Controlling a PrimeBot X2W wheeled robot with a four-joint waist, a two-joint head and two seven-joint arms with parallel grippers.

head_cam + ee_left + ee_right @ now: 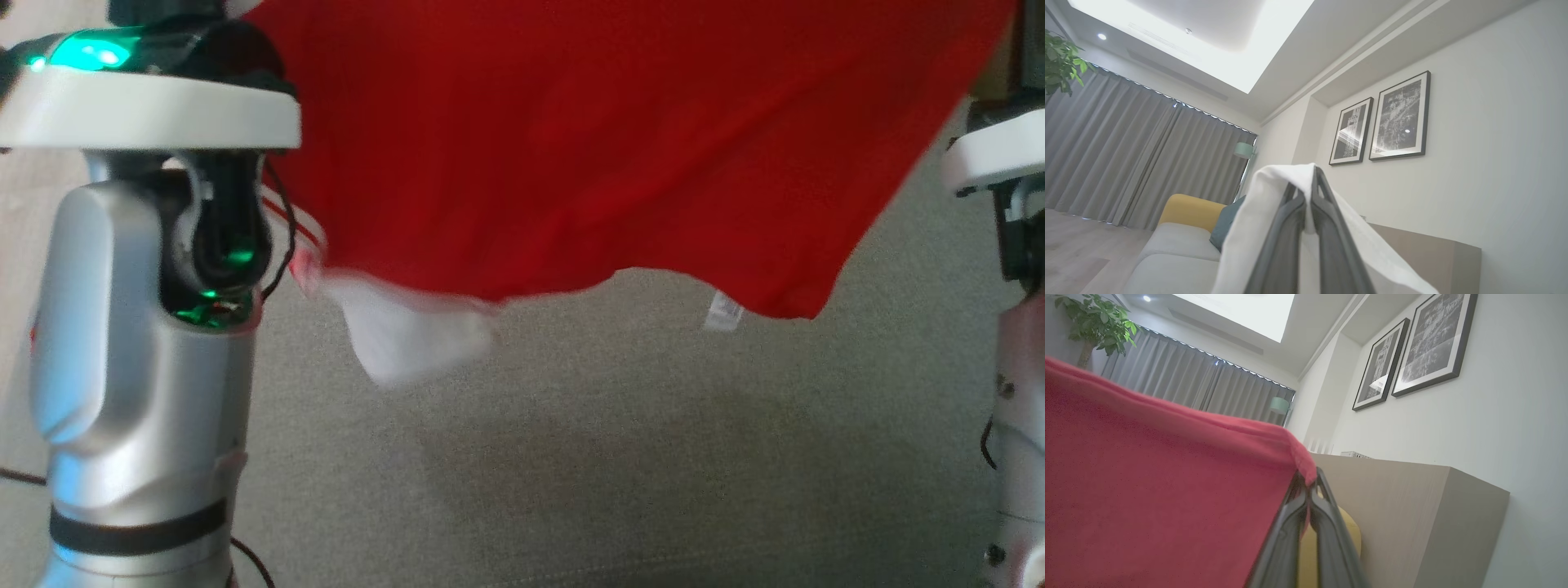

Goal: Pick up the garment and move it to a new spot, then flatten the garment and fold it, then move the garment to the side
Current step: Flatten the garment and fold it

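A red garment (571, 147) hangs spread in the air between the robot's two raised arms, seen from the head camera. It fills the upper part of that view, above a grey woven surface (612, 457) on which its shadow falls. The silver left arm (139, 343), with green lights glowing at its joints, stands at the cloth's left edge. The right arm (1016, 392) shows at the far right. A white section of the garment (408, 335), blurred, droops below the red hem near the left arm. A small white label (722, 313) dangles from the hem toward the right.

In the left wrist view, the left claw (1307, 183) is pinched closed on white fabric, which drapes over and down both sides of its dark fingers (1331, 245). Behind it are grey curtains (1126, 163), a pale sofa (1175, 253) with a yellow cushion (1188, 210) and a teal cushion (1224, 228), and two framed prints (1399, 116) on a white wall.

In the right wrist view, the right claw (1308, 482) is clamped shut on a corner of the red cloth, which stretches away taut to the left. A wooden cabinet (1404, 514) stands by the wall, and a leafy plant (1098, 320) rises near the curtains.
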